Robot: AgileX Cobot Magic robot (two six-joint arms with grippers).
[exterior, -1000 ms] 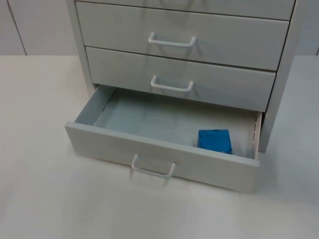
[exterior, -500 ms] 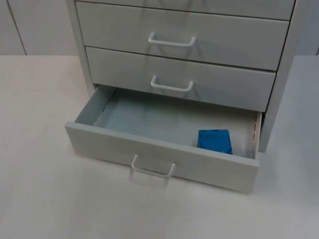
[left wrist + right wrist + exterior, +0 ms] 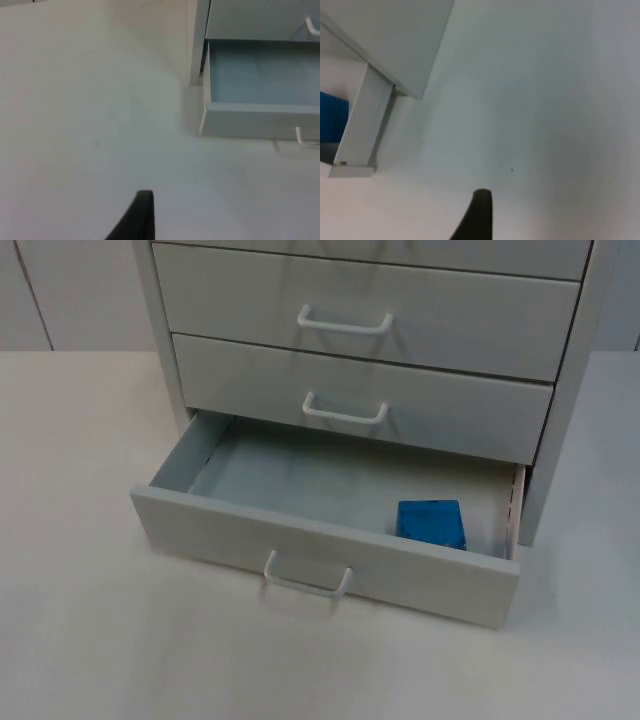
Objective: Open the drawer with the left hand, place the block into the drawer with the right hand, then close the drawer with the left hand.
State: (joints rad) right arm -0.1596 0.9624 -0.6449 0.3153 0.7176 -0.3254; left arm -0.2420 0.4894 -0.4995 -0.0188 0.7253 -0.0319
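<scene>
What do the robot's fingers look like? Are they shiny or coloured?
They are plain black, not coloured. The left gripper's fingertip is a dark, matte blade that narrows upward to a blunt, squared end above the white table top. The right gripper's fingertip looks much the same: black, smooth, slim, with a rounded end. No markings or stickers can be made out on either.

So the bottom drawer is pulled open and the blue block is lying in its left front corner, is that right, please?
Not quite: the bottom drawer is pulled open, but the blue block lies in its right front corner, as the top view shows. The left gripper waits over the table while the right gripper moves above it.
</scene>
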